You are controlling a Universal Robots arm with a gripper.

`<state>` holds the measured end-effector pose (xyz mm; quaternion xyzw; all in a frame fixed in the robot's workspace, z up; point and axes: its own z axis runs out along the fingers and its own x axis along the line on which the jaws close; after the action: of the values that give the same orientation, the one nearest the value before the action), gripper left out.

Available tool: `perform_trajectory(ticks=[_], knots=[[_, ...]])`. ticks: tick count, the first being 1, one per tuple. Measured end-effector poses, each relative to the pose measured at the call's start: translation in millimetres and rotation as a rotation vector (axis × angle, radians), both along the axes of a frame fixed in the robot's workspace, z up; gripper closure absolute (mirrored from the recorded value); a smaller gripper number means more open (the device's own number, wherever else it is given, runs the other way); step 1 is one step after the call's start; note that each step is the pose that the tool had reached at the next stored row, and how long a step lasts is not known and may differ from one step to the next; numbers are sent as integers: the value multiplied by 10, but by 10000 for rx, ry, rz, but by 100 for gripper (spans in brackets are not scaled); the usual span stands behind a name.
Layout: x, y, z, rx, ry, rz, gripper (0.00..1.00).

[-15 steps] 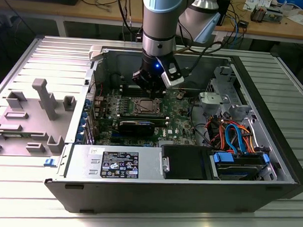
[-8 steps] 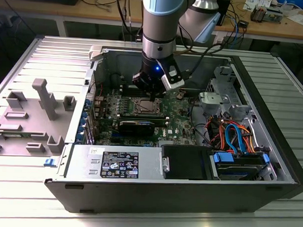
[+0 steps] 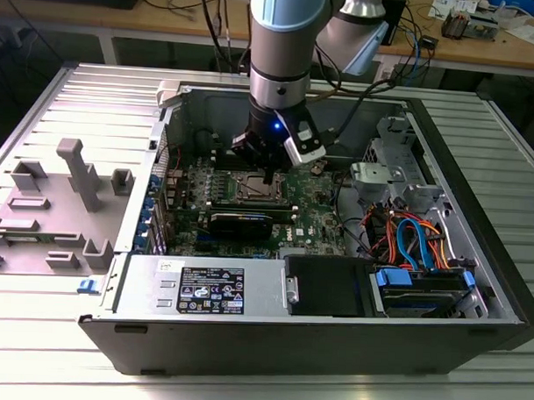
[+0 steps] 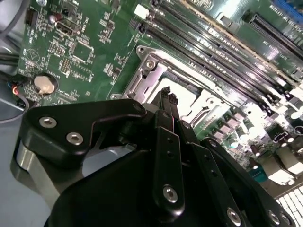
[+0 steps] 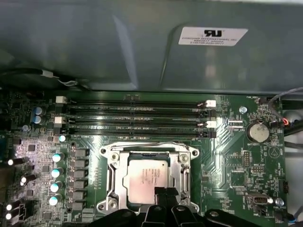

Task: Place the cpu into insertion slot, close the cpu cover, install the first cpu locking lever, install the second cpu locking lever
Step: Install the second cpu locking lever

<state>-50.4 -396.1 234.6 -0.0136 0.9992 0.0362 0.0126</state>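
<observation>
My pincer [image 5: 165, 193] is pressed shut, its tips together and empty, low over the edge of the cpu [image 5: 144, 179]. The cpu lies flat in the slot [image 5: 112, 177], its grey top showing through the cover [image 5: 181, 166], which looks folded down around it. I judge closed tips suit pushing the levers better than grasping. Memory slots [image 5: 137, 118] run just beyond the socket.

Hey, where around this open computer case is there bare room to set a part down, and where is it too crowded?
Bare ribbed table lies beside the case on the exterior view's right. The grey fixture blocks take the exterior view's left. Inside is crowded: the gripper hangs over the cpu, and cables fill the drive corner.
</observation>
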Motion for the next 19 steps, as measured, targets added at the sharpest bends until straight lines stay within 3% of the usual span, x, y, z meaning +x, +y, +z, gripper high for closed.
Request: perform_trajectory(ticks=[3, 6, 9, 13, 14, 16, 17, 19], knots=[[-1, -1, 71, 1, -1, -1, 89], [-3, -41, 74, 3, -1, -3, 89], [-9, -125, 74, 1, -1, -1, 89], [-26, -270, 74, 3, 0, -1, 89], [-44, -315, 72, 35, -3, -2, 89], [-101, -350, 66, 337, -1, -1, 89], [-130, -373, 62, 399, -1, -1, 89], [-175, -417, 52, 402, -1, -1, 89]])
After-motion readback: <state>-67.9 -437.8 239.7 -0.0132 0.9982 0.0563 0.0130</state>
